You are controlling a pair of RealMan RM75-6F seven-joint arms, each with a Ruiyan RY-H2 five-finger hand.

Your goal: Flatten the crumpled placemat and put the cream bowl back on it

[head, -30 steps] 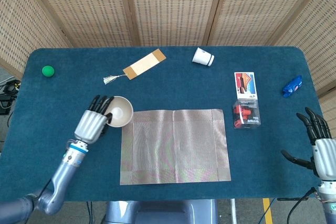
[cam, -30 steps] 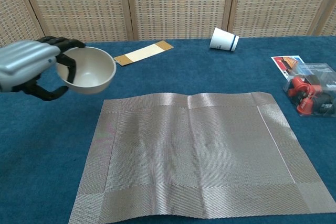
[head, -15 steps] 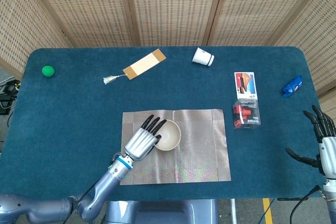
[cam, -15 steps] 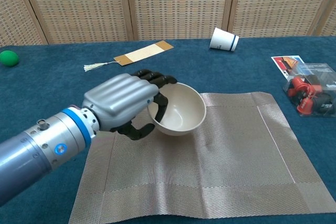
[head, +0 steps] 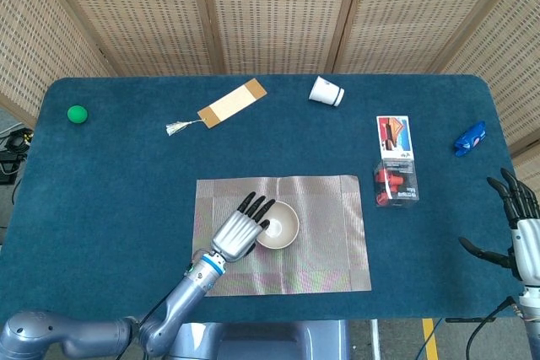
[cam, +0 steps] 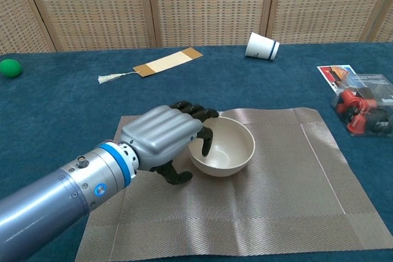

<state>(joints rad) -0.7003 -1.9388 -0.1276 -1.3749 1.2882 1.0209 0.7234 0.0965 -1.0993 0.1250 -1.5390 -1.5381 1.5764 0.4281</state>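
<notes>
1. The bowl (cam: pixel 222 146) sits upright on the mat (cam: pixel 288 182), near the mat's middle, a bit to the left side.
2. The left hand (cam: pixel 164 137) has let go of the bowl but is still at its near-left rim. Some fingers hook over the rim into the bowl, and the thumb stands clear of the outside.
3. The right hand (head: pixel 516 229) is far off at the table's right edge. Its fingers are spread and it holds nothing.
4. The mat lies flat now, with only faint fold lines.
5. The bowl looks hard and smooth, and likely light. It could slip, and it could crack if dropped.
6. The rim is the best place to hold it, pinched from inside and outside.
7. The mat looks thin and bendy. It may slide or wrinkle if the bowl is dragged, so moving the hand away gently seems best.
</notes>
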